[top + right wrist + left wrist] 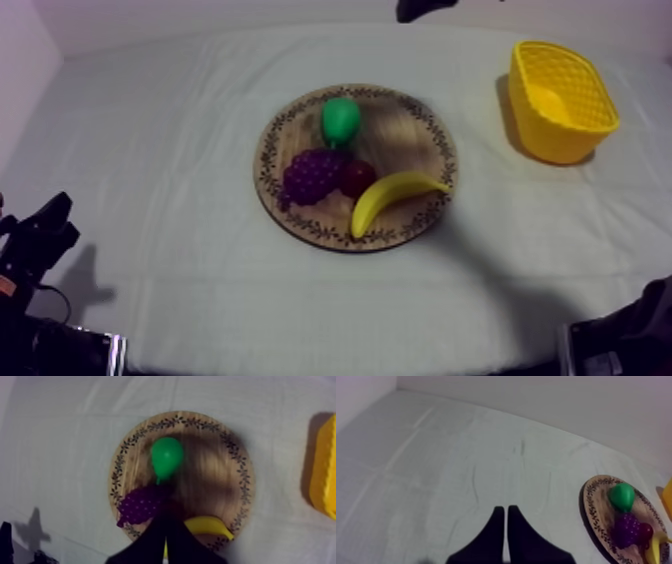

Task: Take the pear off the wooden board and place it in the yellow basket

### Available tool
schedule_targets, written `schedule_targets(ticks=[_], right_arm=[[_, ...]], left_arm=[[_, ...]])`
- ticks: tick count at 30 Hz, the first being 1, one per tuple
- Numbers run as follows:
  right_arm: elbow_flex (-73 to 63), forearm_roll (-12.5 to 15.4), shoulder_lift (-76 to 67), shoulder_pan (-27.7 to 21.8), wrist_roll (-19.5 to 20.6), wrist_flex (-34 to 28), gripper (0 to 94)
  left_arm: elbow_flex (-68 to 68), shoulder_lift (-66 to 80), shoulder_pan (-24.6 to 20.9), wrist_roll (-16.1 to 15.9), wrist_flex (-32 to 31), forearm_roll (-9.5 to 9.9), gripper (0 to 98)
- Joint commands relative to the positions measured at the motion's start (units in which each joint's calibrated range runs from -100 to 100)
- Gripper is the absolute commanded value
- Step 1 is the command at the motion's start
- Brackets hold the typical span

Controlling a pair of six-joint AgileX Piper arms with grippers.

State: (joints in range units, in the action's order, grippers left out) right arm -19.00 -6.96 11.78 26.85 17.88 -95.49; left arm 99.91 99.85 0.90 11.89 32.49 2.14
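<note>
Right claw (166,528): fingers were pressed together into a thin wedge with nothing in them, hanging above the wooden board (420,130) on the banana (395,195) side.
Left claw (505,511): same deal, closed and empty, parked low over bare worktop (180,120) well away from the board.
Pear (340,120): green, lying on the board across from the banana, just beside the grapes (312,175). Its narrow end seemed to point at them.
Other fruit: the small red fruit (356,177) sat between the grapes and the banana.
Basket (560,100): yellow, on the right arm's side, well apart from the board, with nothing visible inside.
Step in hand: my guess was the reach for the pear, since no grab had happened yet.
How I'd do it: spread the fingers before dropping, come straight down on the fat belly, and keep one finger on the side away from the grapes.
Watch out: pinching the narrow end would probably make that smooth pear squirt out, or nudge the grapes.
</note>
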Motion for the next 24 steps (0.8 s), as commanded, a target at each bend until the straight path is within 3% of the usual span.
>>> schedule_targets(ticks=[1, 8, 14, 19, 24], right_arm=[[-9.17, -0.17, 5.82, 0.31, 0.09, -0.93, 1.6], [-14.07, -1.48, 12.37, 1.3, -1.4, -1.98, 24.5], [-16.31, 0.18, 14.84, 0.47, -1.99, -2.32, 46.9], [-17.54, 0.42, 17.91, 0.48, -1.73, -2.51, 57.2], [-18.28, 0.74, 23.88, 1.08, -0.63, -2.5, 61.1]], left_arm=[[-0.02, -0.02, 0.0, 0.0, 0.0, -0.01, 0.1], [-0.02, -0.02, 0.0, 0.01, 0.0, -0.01, 0.1], [-0.02, -0.02, 0.0, 0.0, 0.0, -0.01, 0.1], [-0.02, -0.02, 0.0, 0.0, 0.0, -0.01, 0.1], [-0.02, -0.02, 0.0, 0.0, 0.0, -0.01, 0.1]])
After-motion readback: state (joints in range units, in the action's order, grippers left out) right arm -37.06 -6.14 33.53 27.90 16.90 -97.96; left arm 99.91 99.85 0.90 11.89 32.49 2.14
